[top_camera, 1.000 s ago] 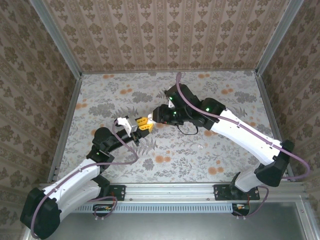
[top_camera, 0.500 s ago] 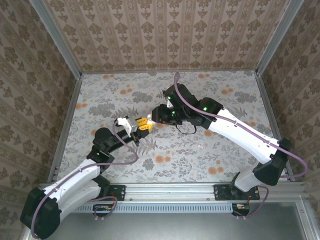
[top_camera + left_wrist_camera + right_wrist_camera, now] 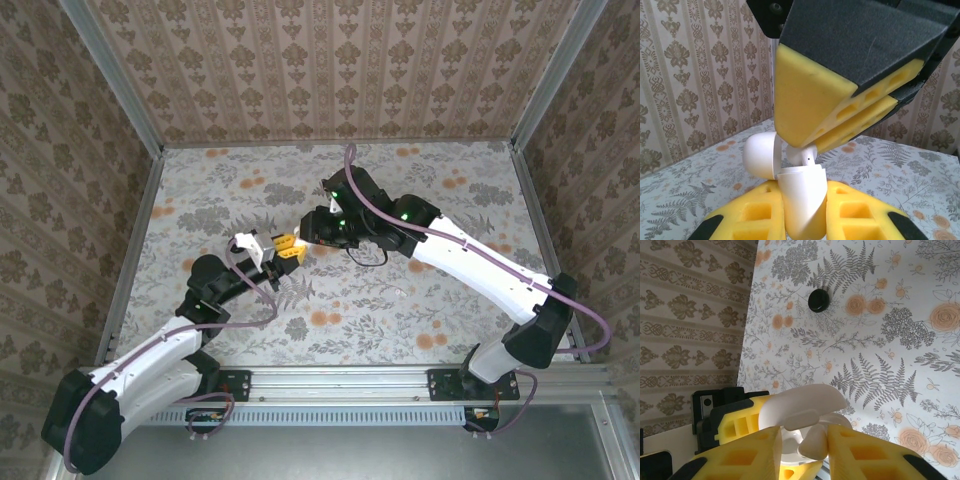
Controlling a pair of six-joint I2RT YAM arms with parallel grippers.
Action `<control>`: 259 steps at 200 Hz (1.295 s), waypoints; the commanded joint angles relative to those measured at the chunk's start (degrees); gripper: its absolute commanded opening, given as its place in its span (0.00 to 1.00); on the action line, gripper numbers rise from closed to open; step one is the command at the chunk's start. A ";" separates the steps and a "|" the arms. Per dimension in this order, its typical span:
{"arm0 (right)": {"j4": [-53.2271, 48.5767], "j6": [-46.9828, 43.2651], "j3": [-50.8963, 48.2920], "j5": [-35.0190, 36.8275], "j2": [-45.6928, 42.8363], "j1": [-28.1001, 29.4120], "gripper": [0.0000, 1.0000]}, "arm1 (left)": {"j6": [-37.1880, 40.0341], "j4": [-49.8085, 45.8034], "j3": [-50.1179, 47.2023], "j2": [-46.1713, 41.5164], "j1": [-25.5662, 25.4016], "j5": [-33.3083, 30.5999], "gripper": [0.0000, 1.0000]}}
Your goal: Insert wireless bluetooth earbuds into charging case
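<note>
— Where was the charging case [image 3: 801, 202]?

— Up off the table [image 3: 900, 365], clamped between the yellow pads [image 3: 747, 215] of the left gripper [image 3: 802, 189]. The pads pressed on its two sides. Its lid [image 3: 760, 156] stood swung open, to the left of the body as the left wrist camera saw it.

— And the right gripper [image 3: 796, 146]?

— Directly over the case's open mouth, with its fingers slanting down toward it. They were pinched on a small white earbud [image 3: 814, 442]. In the right wrist view the piece sat squeezed between the two yellow fingers, right against the case and under its open lid. In the left wrist view the end of the earbud, marked by a tiny dark hole, reached the case's rim. I couldn't tell whether it had seated in a socket.

— How did it look from overhead?

— The two grippers met tip to tip at the case, which they mostly covered.

— Was anything else near the case?

— A round black piece [image 3: 818, 300] lay on the table, well apart from the case and beyond it in the right wrist view. It was too small for me to tell what it was.
</note>
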 commanded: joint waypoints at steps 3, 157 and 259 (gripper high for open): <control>1.48 0.46 -0.84 -0.89 1.03 0.68 0.24 | -0.81 4.45 0.18 -0.80 -0.77 1.16 0.00; -0.52 -5.37 -1.19 -0.59 -1.60 0.45 0.14 | -3.43 3.49 -0.27 -3.93 0.65 3.64 0.00; 1.74 -19.48 -5.14 -8.24 -6.49 -1.65 0.13 | -19.87 19.61 -0.09 2.88 6.13 18.09 0.00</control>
